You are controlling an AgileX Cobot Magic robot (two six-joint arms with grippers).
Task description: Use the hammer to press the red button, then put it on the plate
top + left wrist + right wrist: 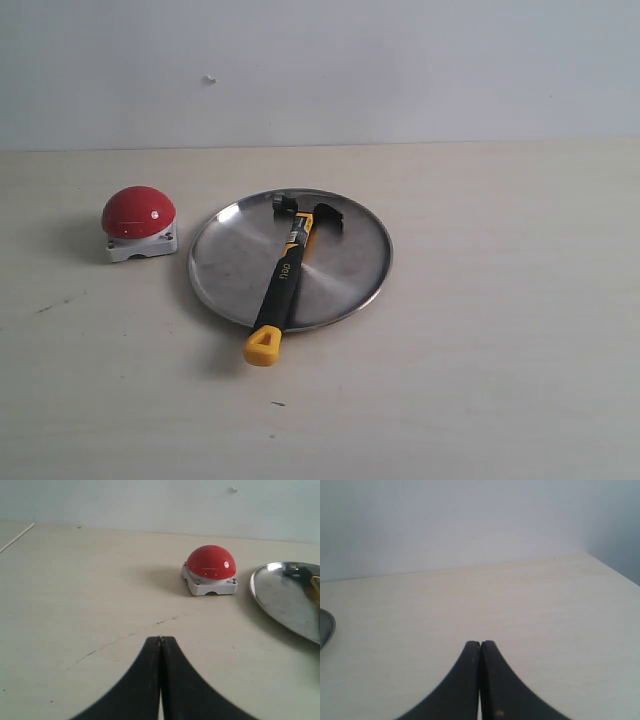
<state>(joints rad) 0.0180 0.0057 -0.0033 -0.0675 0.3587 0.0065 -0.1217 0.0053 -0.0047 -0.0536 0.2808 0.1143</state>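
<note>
The hammer (pixel 285 268) lies across the silver plate (pixel 345 275), its dark head on the far part and its yellow handle end (pixel 264 346) sticking out over the near rim onto the table. The red button (pixel 138 212) on its white base stands left of the plate. No gripper shows in the exterior view. In the left wrist view my left gripper (pixel 160 640) is shut and empty, well short of the red button (pixel 211 562), with the plate (pixel 280 600) and a bit of the hammer (pixel 305 576) at the edge. My right gripper (pixel 480 644) is shut and empty over bare table.
The pale wooden table (pixel 500 380) runs to a white wall (pixel 400 60) at the back. A sliver of the plate's rim (pixel 329 630) shows in the right wrist view. The table's corner edge (pixel 615 570) shows there too.
</note>
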